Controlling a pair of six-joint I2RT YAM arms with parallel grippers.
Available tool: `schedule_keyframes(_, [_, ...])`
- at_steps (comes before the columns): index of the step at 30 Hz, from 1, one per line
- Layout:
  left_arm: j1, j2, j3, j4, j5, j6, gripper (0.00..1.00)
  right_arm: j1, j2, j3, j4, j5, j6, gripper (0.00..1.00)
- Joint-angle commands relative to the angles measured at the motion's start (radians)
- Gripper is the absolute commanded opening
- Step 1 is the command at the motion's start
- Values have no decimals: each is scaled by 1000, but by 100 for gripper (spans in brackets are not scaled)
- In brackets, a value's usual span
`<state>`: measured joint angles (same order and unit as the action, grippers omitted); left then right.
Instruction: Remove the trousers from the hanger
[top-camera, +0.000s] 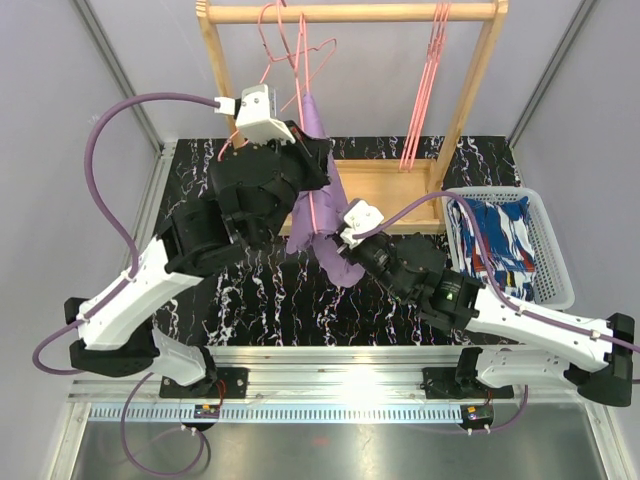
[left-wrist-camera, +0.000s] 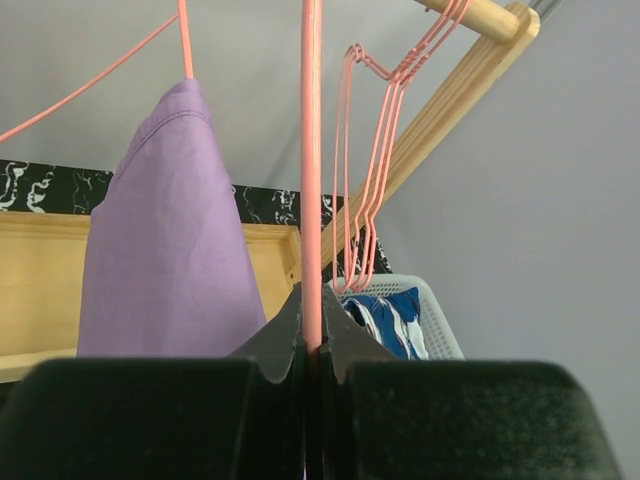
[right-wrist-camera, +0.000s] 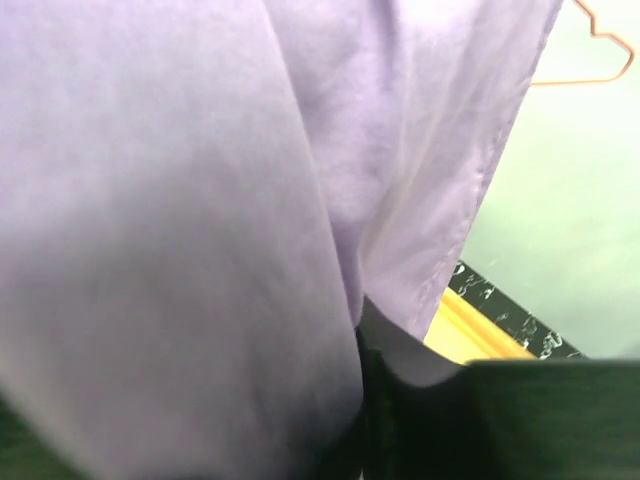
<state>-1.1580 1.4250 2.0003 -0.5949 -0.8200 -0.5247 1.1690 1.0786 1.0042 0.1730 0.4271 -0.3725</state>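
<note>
Black marbled tabletop (top-camera: 250, 290) is spreading beneath. The right gripper (right-wrist-camera: 365, 400) is pinching plain lilac purple cloth trousers (top-camera: 318, 215) hanging on a thin pink wire hanger (left-wrist-camera: 312, 150), which the left gripper (left-wrist-camera: 312, 350) is clamping. At right, royal blue patterned trousers (top-camera: 495, 240) are lying in a white plastic basket (top-camera: 560, 270).

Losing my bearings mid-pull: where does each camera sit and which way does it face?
Top external: above and behind the bases, looking down on the black marbled table, wooden rack, left arm and right arm.
Left wrist: on the left arm, looking forward past the pink wire hanger clamped in the left tool.
Right wrist: on the right arm, close against the lilac purple cloth trousers; right tool at bottom.
Shared: top and left wrist both show the white plastic basket holding blue patterned cloth trousers.
</note>
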Motion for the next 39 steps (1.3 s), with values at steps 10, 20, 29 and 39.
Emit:
schedule_keyframes(10, [187, 67, 113, -100, 312, -57, 0, 4, -59, 191, -101, 30, 26, 0])
schedule_keyframes(20, [190, 60, 101, -114, 366, -61, 0, 4, -75, 246, -121, 121, 27, 0])
schedule_keyframes(29, [190, -15, -59, -138, 380, -110, 0, 3, -85, 361, -107, 173, 10, 0])
schedule_keyframes(39, [182, -205, -376, -141, 306, -121, 0, 3, -100, 510, -216, 139, 52, 0])
